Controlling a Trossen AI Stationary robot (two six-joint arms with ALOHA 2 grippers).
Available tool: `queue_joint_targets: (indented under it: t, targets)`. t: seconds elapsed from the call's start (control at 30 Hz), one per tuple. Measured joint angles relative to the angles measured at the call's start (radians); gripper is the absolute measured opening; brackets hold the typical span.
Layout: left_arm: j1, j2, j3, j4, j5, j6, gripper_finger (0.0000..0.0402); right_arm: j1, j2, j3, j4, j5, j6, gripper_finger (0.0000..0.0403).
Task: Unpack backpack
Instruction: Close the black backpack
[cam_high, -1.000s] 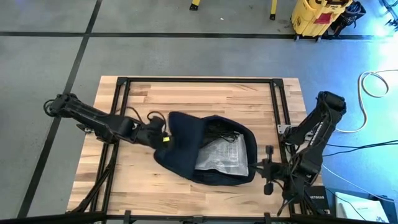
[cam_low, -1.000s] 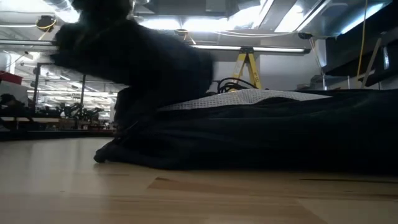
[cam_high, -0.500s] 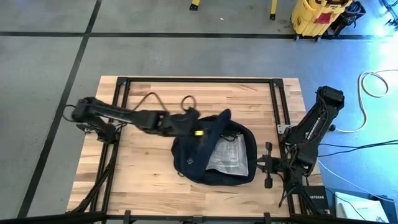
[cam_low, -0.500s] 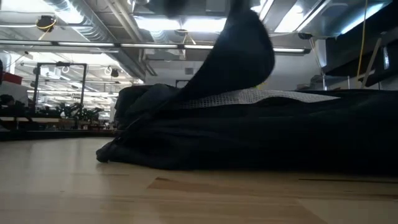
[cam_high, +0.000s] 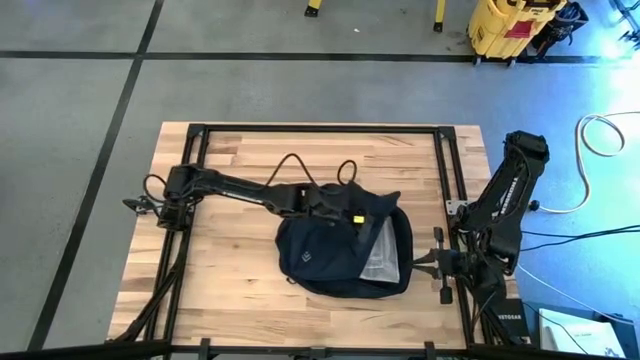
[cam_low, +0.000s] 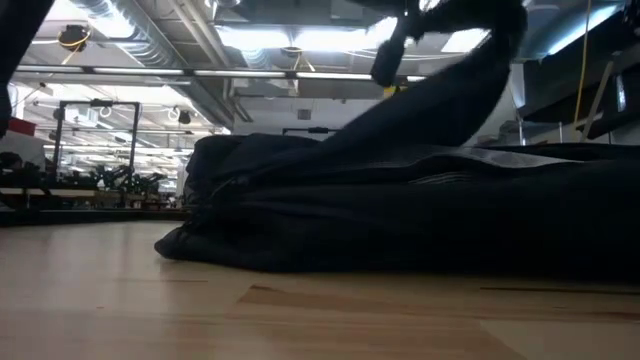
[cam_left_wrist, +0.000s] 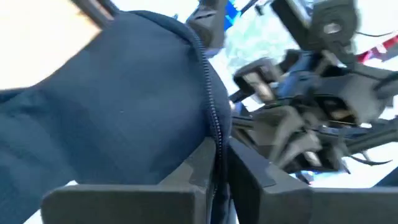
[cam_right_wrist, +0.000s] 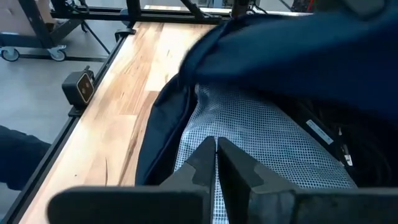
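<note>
While the overhead camera shows the whole wooden table (cam_high: 220, 290), only it reveals how both arms sit: the left arm reaches across from the left edge to the backpack (cam_high: 325, 255), which lies right of the table's middle. The left gripper (cam_high: 352, 215) sits over the bag's upper edge, its fingers (cam_left_wrist: 199, 165) nearly together and pinching the zippered edge of the flap, as the left wrist camera shows up close. A patch of white mesh (cam_high: 380, 262) shows in the bag's opening. From table height, the flap rises in a slope toward the upper right, with the bag's dark bulk below. The right gripper (cam_high: 443, 268) rests at the table's right edge beside the bag, fingers (cam_right_wrist: 205, 165) closed on nothing; its wrist camera looks into the opening at the checked mesh (cam_right_wrist: 249, 134).
</note>
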Motion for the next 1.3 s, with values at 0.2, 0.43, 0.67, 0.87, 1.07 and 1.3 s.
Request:
queue_joint_targets:
  t: [0.2,0.43,0.67,0.87,1.07,1.3]
  targets:
    - [-0.028,0.048,0.000,0.050,0.005,-0.042,0.0057,0.000,0.000,0.000,-0.005,-0.010,-0.001,0.0000]
    - [-0.056,0.069,0.001,0.131,0.038,0.015,0.0091,-0.001,0.000,0.000,-0.009,-0.010,-0.001,0.0000]
    - [-0.114,0.033,0.001,0.072,-0.052,0.211,0.0124,-0.001,0.002,0.000,0.003,-0.041,0.026,0.0000]
    - [-0.272,-0.006,0.001,-0.209,-0.419,0.299,0.0111,-0.063,0.057,0.001,0.123,-0.139,-0.019,0.0001]
    - [-0.393,-0.005,0.000,-0.540,-0.468,0.266,0.0093,-0.247,0.210,0.020,0.377,-0.348,-0.252,0.0001]
    - [-0.516,-0.026,-0.003,-1.044,-0.576,0.280,0.0079,-0.409,0.496,0.237,0.408,-0.487,-0.489,0.0002]
